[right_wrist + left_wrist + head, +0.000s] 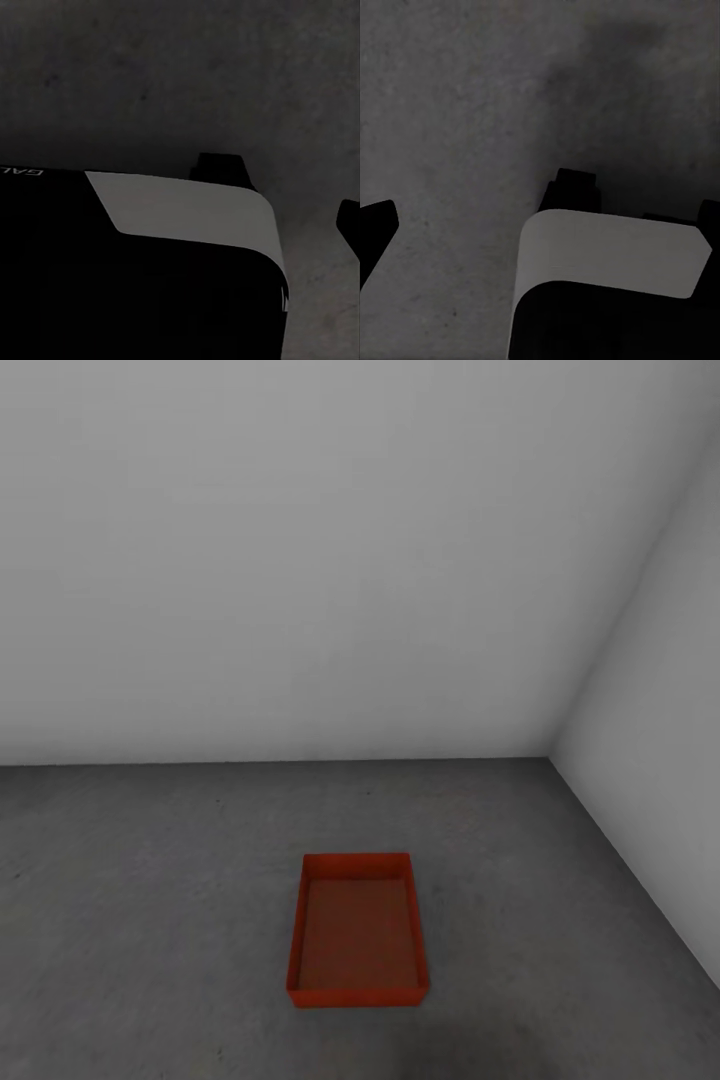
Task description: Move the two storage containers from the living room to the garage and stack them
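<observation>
One storage container (356, 932) rests on the garage floor (150, 880) near the wall corner (550, 755) — apparently a single tray. Tool states cannot be told. Judged next step — fetching and stacking the second container.

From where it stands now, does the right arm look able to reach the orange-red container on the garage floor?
Probably yes. The container sits alone on the concrete floor, open side up, with nothing around it. The right wrist view shows bare floor, so the arm would have to swing forward and down.
</observation>
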### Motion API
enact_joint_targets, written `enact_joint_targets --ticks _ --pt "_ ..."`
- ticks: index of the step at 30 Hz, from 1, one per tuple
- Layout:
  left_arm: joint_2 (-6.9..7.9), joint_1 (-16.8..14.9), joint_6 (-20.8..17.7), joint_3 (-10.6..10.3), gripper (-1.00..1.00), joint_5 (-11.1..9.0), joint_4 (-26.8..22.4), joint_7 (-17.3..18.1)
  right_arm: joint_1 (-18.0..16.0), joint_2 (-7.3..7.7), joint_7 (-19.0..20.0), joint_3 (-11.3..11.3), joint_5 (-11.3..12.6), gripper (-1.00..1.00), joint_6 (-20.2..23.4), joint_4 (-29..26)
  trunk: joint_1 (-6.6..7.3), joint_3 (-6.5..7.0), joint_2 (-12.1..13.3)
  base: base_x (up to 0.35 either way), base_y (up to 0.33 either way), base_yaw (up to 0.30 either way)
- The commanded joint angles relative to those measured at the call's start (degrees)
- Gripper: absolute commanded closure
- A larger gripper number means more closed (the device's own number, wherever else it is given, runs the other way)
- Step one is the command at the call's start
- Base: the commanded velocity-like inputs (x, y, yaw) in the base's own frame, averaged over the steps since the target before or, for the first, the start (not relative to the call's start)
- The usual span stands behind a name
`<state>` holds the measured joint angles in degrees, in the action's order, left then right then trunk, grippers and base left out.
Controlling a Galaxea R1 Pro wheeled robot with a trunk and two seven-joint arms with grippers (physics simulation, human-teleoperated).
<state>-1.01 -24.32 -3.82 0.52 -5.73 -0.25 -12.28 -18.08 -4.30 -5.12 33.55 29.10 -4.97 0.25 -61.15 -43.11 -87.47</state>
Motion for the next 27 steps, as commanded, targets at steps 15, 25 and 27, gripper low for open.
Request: enact_joint_targets --ticks 15,25,27 --pt "-0.28 0.0 -0.3 0.2 -1.0 -0.6 -0.1 -0.3 0.0 0.15 -0.2 0.5 0.4 -1.0 -0.1 0.1 0.0 -0.04 0.0 0.0 0.0 0.0" --pt "-0.29 0.0 -0.2 0.2 -1.0 -0.8 -0.1 -0.2 0.0 0.12 -0.1 0.6 0.4 -1.0 0.0 0.1 1.98 1.57 3.6 0.0 0.0 0.0" --pt "-0.26 0.0 -0.3 0.3 -1.0 -0.8 -0.1 -0.2 0.0 0.13 -0.1 0.6 0.4 -1.0 0.0 0.1 2.42 1.93 4.4 0.0 0.0 0.0"
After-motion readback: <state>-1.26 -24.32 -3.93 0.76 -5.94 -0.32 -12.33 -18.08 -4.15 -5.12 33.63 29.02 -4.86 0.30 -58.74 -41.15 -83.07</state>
